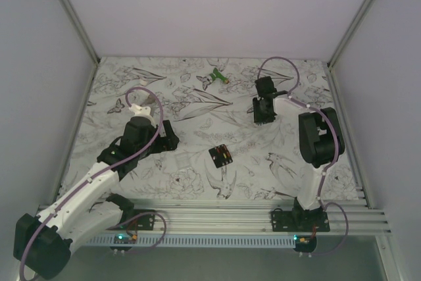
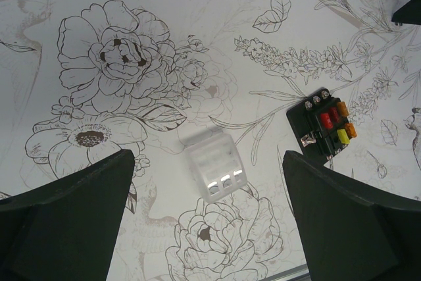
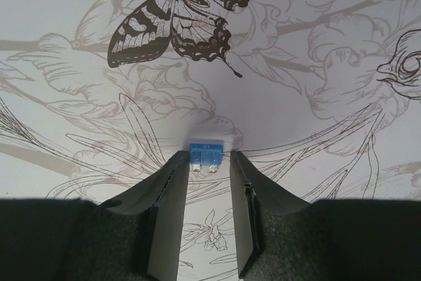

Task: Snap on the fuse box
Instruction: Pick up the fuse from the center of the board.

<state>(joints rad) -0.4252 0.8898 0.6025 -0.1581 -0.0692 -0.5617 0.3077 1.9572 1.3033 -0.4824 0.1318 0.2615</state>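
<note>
The fuse box [image 1: 221,156], a small black square with red, yellow and orange fuses in its slots, lies on the patterned mat near the middle. It also shows at the right of the left wrist view [image 2: 323,127]. My left gripper [image 1: 170,141] is open and empty, to the left of the box. In its wrist view it [image 2: 207,157] hovers over a clear plastic cover [image 2: 214,166] lying on the mat. My right gripper [image 1: 262,118] is behind and to the right of the box. Its jaws [image 3: 208,157] stand narrowly apart around a loose blue fuse [image 3: 206,153]; the left finger touches it, and a gap shows on the right.
A green-and-white tool [image 1: 216,77] lies at the back of the mat. White walls with metal frame posts enclose the mat on three sides. An aluminium rail [image 1: 217,218] runs along the near edge between the arm bases.
</note>
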